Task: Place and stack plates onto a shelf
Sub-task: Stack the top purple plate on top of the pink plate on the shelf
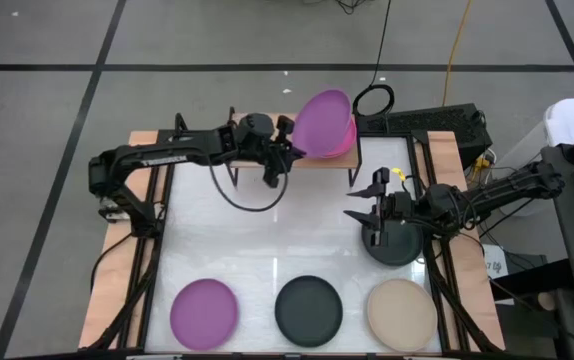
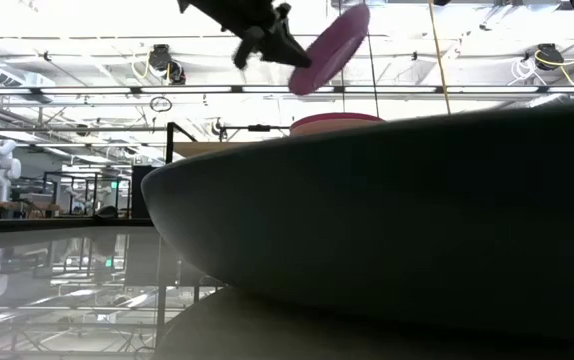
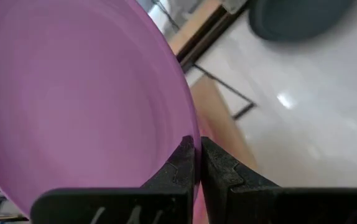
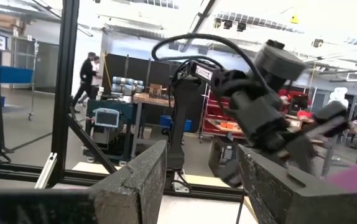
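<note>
**Left pincer holds purple plate over shelf**

Left pincer [image 1: 289, 150] pinches the tilted purple plate [image 1: 323, 122] by its rim, above pink plates [image 1: 345, 141] on the shelf [image 1: 319, 161]. Right pincer [image 1: 365, 206], fingers spread, hovers over the table [image 1: 297, 235] near a dark plate [image 1: 394, 246].

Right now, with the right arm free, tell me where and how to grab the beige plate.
Take the beige plate by its rim, on the edge facing the right gripper, which hovers open above a dark plate. It lies flat and shallow on the table, so only the thin raised lip offers a hold: come down from above, one finger inside the lip, one outside. The black plate beside it likely leaves that edge clear.
</note>
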{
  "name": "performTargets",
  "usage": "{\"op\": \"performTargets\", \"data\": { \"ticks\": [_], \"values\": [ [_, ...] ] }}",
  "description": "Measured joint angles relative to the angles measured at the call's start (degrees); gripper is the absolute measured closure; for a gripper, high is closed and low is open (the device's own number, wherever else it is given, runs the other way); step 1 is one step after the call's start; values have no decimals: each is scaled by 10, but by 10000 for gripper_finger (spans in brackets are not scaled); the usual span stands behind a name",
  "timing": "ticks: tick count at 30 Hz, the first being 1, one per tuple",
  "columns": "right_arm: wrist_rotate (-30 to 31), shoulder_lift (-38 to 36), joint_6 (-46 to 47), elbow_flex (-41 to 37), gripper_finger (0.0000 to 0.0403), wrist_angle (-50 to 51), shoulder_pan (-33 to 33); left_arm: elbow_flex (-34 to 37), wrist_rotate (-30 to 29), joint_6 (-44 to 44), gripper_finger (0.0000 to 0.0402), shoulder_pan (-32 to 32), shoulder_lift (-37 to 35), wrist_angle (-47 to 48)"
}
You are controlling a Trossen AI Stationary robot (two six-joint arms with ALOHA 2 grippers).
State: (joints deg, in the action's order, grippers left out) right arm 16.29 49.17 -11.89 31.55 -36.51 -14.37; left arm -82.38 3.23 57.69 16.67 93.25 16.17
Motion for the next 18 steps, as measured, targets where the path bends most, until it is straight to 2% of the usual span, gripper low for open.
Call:
{"op": "performTargets", "data": {
  "ticks": [10, 18],
  "values": [
    [0, 0, 4, -14, 227, -19, 0, 0, -1, 20, 391, 29, 51, -10],
    [1, 0, 3, -14, 227, -18, 0, 0, 0, 3, 350, 40, 67, -34]
  ]
}}
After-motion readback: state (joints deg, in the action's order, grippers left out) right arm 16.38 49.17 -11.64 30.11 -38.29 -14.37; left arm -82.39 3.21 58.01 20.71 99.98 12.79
